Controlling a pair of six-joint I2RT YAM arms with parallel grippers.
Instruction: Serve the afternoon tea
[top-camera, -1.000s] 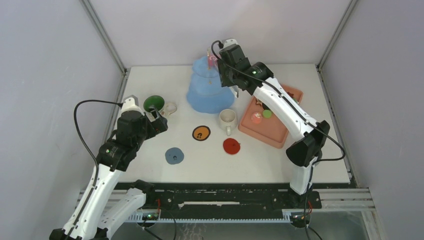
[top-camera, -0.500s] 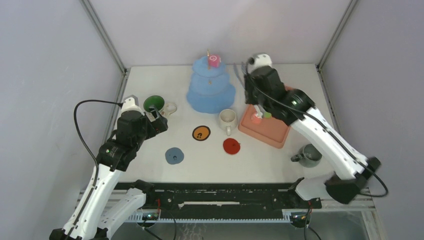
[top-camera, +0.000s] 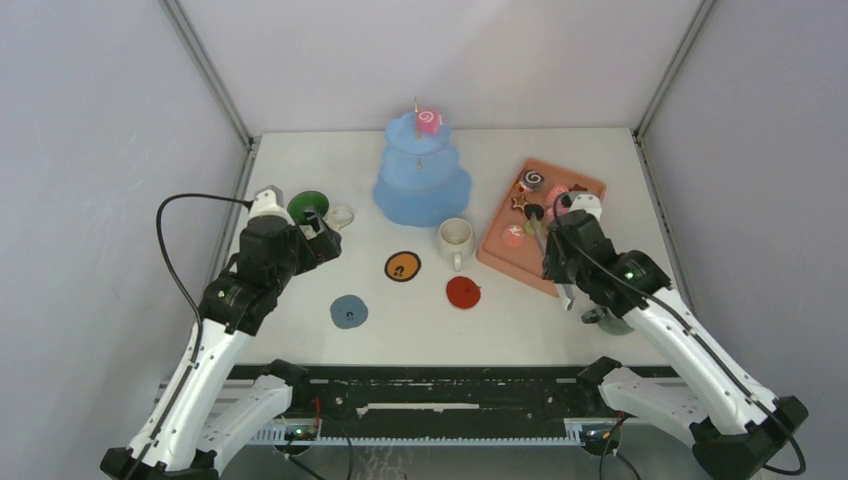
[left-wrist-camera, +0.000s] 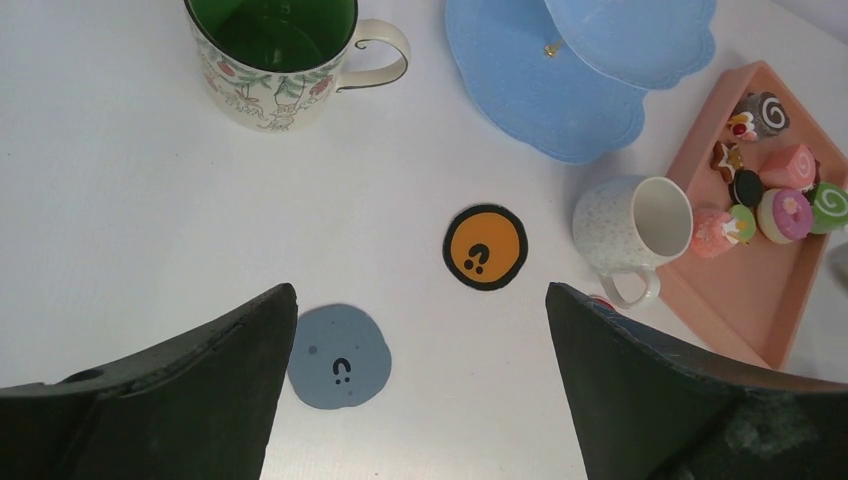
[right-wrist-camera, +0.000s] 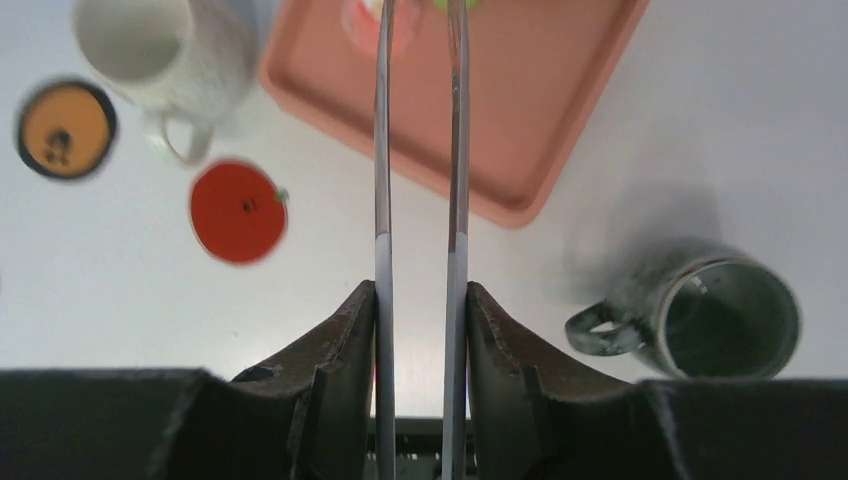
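A pink swirl roll (top-camera: 428, 121) sits on top of the blue tiered stand (top-camera: 420, 185). Several small pastries (left-wrist-camera: 768, 195) lie at the far end of the salmon tray (top-camera: 540, 265). My right gripper (right-wrist-camera: 420, 300) is shut on metal tongs (right-wrist-camera: 455, 130). The tong tips reach over the tray, by a pink pastry (top-camera: 512, 236) and a green pastry. The grey mug (right-wrist-camera: 730, 318) stands to the right of the gripper. The cream mug (top-camera: 455, 238) stands left of the tray. My left gripper (left-wrist-camera: 420, 330) is open and empty above the table, near the green mug (left-wrist-camera: 272, 55).
Three coasters lie on the table: orange (top-camera: 403, 266), red (top-camera: 463, 291) and blue-grey (top-camera: 349, 311). The tiered stand rises at the back centre. My right arm partly covers the grey mug (top-camera: 612, 320) in the top view. Grey walls close in on both sides.
My right arm has drawn back from the top of the stand to the near right, leaving the pink swirl roll there. The tongs now point over the tray. The left arm has barely moved.
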